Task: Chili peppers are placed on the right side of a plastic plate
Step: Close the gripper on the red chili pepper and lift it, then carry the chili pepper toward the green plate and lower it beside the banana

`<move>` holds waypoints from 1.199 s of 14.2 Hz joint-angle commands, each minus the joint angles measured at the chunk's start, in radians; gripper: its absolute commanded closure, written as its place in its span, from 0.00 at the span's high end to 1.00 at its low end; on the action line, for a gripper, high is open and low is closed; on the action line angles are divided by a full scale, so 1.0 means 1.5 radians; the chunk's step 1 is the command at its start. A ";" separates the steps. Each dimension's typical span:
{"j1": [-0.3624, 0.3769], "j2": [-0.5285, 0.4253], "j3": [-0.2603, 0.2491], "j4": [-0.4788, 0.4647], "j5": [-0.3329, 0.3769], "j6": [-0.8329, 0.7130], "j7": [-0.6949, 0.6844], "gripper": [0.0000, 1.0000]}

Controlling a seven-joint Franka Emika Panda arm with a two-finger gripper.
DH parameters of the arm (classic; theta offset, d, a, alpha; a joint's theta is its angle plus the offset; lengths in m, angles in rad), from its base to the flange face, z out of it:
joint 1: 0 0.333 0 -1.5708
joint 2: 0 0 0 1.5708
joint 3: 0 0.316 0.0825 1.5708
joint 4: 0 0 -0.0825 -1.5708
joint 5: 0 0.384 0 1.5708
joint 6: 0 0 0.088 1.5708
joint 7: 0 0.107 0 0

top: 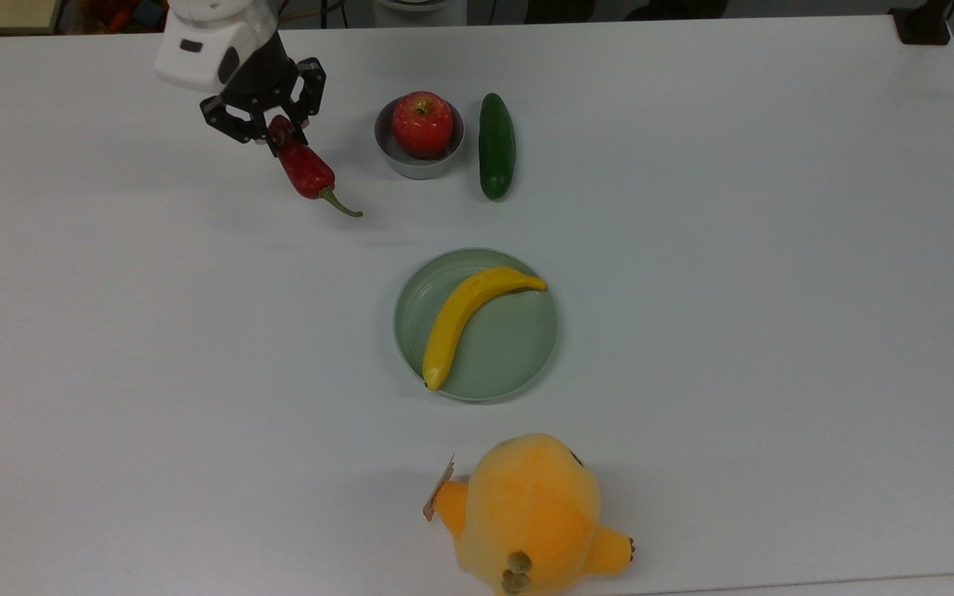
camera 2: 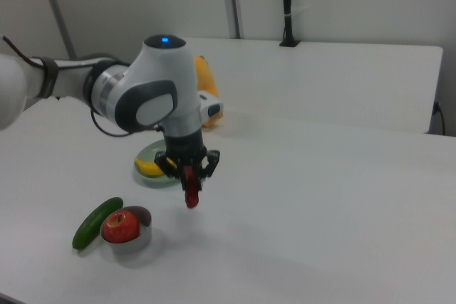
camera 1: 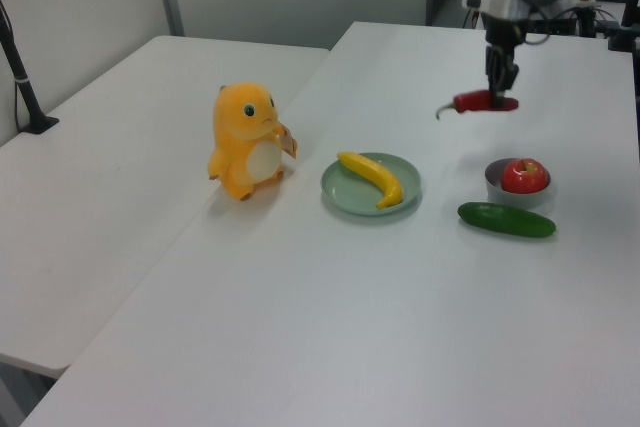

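Note:
The dark-red chili pepper [top: 303,170] hangs in the air above the table, held at its narrow tip with its green stem pointing toward the plate. My gripper [top: 277,132] is shut on it, up at the top view's upper left. In the left view the chili [camera 1: 480,102] floats well above the bowl, under the gripper [camera 1: 499,90]. The right view has the chili [camera 2: 191,196] dangling below the gripper [camera 2: 190,174]. The pale green plastic plate [top: 518,356] lies mid-table with a banana [top: 464,319] across it.
A grey bowl [top: 411,161] holding a red apple [top: 422,122] stands beside a dark green cucumber [top: 496,156], to the right of the chili in the top view. An orange plush toy [top: 527,513] sits at the near edge below the plate.

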 commanded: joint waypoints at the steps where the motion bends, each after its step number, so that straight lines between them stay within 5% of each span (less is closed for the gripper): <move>1: 0.006 0.022 -0.005 0.077 0.058 -0.026 0.075 0.05; 6: 0.017 0.136 0.000 0.219 0.084 -0.017 0.261 0.04; 9: 0.035 0.198 0.000 0.247 0.086 0.035 0.362 0.02; 12: 0.047 0.252 0.004 0.249 0.134 0.111 0.371 0.02; 17: 0.052 0.315 0.037 0.267 0.134 0.160 0.367 0.02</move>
